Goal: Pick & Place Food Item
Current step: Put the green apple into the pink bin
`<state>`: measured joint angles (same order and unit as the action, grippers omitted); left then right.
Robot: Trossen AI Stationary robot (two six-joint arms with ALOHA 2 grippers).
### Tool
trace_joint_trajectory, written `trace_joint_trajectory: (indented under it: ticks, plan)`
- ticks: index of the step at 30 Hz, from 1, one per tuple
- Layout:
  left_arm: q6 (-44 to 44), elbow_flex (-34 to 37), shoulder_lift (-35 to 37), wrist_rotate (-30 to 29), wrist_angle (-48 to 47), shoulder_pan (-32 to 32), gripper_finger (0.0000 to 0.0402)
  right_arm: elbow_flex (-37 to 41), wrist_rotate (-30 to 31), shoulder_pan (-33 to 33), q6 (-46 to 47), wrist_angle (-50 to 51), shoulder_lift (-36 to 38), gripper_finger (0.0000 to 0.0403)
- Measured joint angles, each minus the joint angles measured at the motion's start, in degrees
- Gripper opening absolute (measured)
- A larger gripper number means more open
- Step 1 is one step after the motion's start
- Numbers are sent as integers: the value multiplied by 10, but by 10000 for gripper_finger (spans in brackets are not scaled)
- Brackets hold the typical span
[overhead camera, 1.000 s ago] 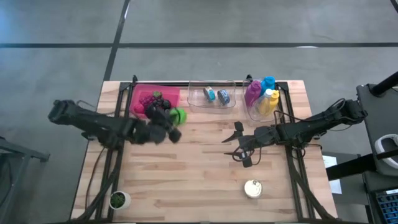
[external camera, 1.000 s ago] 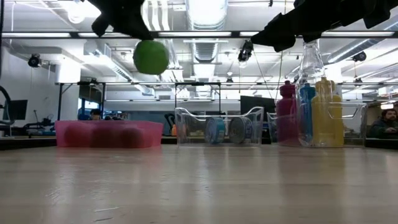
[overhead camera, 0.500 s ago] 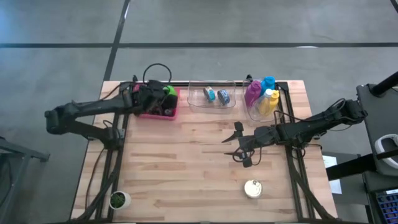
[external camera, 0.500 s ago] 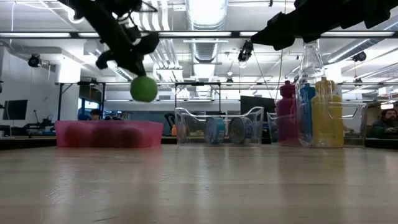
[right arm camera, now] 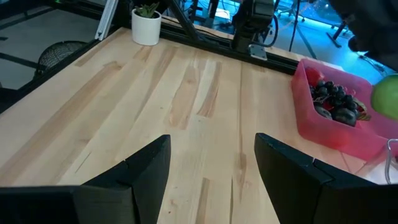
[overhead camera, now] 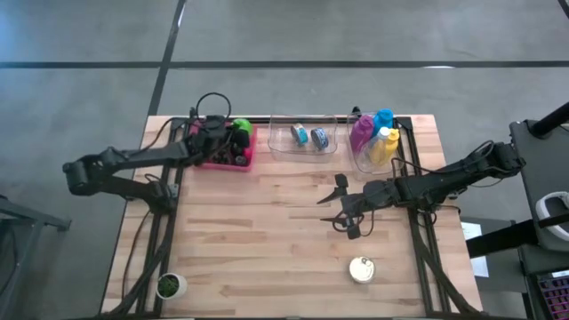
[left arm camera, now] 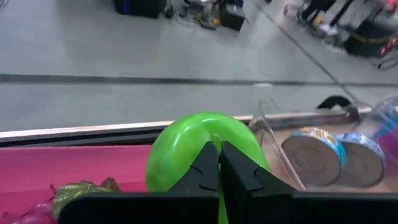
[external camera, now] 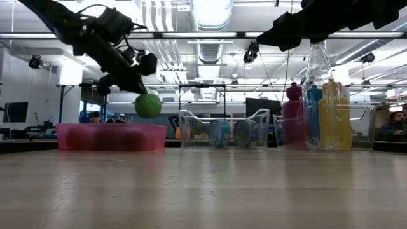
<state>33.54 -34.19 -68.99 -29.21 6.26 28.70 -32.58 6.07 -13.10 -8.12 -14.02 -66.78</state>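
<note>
A green round fruit hangs over the right end of the pink tray at the table's far left. It shows in the low view just above the tray's rim. My left gripper is shut on it. Dark grapes lie in the tray. My right gripper is open and empty above the table's middle right; its fingers stand apart in the right wrist view. My left gripper holds the green fruit at its near upper side; the shut fingertips hide the exact place of contact. The fingers slant down from the table's left. The fruit hangs below them, clear of the tray.
A clear tray with two cans stands at the far middle. A clear bin with coloured bottles stands at the far right. A can stands near the front right, and a small potted plant at the front left.
My left gripper has carried the green fruit from above the table's left middle toward the far edge, over the pink tray, and has gone down. The fruit now hangs just above the tray's rim.
</note>
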Motion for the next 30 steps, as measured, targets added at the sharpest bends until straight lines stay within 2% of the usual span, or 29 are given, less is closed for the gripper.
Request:
trace_joint_trajectory:
  ticks: [8,17,25,30]
  plan:
    - [44,32,-22,-4,46,9,1,0,0,0,0,-3,0,228]
    - [40,3,-89,-3,49,9,1,0,0,0,0,-3,0,228]
    - [39,-3,-100,-3,43,11,3,0,0,0,0,-3,0,228]
    - [39,-4,-100,-4,40,12,24,0,0,0,0,-3,0,228]
